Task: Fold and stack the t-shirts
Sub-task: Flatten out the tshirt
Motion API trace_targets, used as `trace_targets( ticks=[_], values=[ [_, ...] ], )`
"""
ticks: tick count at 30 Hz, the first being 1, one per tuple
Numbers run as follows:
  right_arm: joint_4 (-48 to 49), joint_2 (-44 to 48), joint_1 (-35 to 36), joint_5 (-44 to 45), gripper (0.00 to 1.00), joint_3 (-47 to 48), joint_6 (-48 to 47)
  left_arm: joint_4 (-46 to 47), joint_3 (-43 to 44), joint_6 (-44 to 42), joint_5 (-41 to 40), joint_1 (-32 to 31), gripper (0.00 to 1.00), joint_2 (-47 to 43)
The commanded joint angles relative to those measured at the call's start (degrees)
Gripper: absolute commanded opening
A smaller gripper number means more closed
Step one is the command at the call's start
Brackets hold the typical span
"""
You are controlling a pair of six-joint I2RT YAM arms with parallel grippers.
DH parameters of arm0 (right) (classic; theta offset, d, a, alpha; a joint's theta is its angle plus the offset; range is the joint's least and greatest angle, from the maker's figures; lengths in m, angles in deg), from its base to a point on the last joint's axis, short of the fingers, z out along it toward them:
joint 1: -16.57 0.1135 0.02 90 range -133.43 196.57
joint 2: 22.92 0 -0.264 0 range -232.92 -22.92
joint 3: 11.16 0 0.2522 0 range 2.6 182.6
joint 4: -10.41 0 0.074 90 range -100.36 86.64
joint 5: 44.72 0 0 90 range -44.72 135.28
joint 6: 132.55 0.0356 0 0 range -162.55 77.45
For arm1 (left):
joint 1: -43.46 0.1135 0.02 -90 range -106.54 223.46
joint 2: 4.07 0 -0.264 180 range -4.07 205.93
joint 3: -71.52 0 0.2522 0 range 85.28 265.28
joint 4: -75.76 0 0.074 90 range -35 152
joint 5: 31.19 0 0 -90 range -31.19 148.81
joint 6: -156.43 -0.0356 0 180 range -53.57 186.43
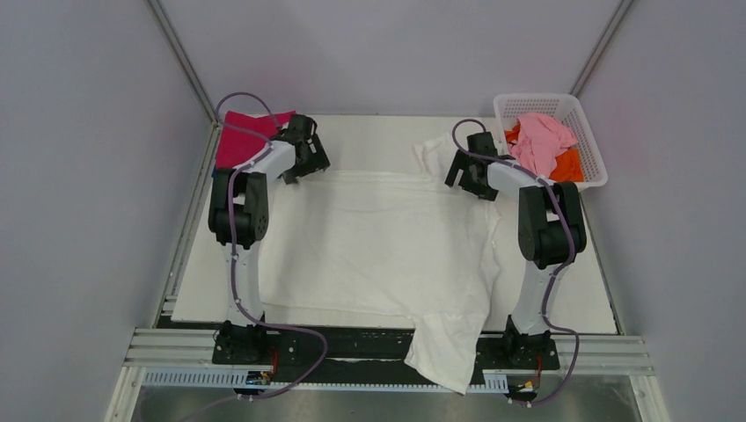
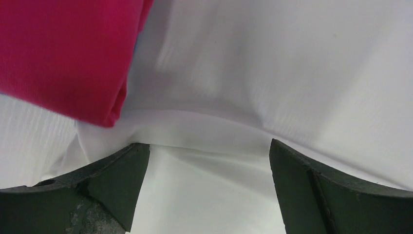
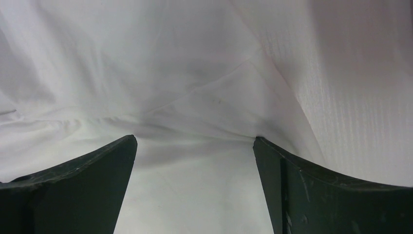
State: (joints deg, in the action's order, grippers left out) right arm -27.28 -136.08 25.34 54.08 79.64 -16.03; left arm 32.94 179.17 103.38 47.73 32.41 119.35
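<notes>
white tee point(image 1: 378, 246): lay spread on table point(image 1: 589, 299), one end drooped over the near edge; I feared a pull would drag it off.
basket point(image 1: 538, 98): far right, pink tee point(image 1: 541, 141) and orange tee point(image 1: 572, 163) inside.
magenta tee point(image 1: 251, 132): folded, far left; the nearby jaws could snag it.
left gripper point(image 2: 209, 146): spread, empty, over the far hem.
right gripper point(image 3: 195, 141): spread, empty; might pinch two layers.

right gripper point(image 3: 195, 146) spread wide above white t-shirt point(image 3: 195, 73).

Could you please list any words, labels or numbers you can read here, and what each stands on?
None: no text is readable on the white t-shirt, the magenta t-shirt, the pale pink t-shirt or the basket.
</notes>
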Motion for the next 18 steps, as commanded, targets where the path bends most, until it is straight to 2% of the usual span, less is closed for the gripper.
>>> trace_targets(
  ticks=[1,10,18],
  values=[
    [-1.81,-1.33,-1.16,3.83,1.0,-0.7,0.17,-0.35,5.47,-1.44,-0.77,2.34,1.0,3.77],
    [-1.79,-0.9,-1.77,5.76,1.0,-0.81,-0.5,-1.87,15.99,-3.04,3.97,3.48,1.0,8.21],
    [-1.81,-4.38,-2.86,3.2,1.0,4.29,-1.65,-0.56,12.33,-0.97,8.51,3.41,1.0,9.13]
  ],
)
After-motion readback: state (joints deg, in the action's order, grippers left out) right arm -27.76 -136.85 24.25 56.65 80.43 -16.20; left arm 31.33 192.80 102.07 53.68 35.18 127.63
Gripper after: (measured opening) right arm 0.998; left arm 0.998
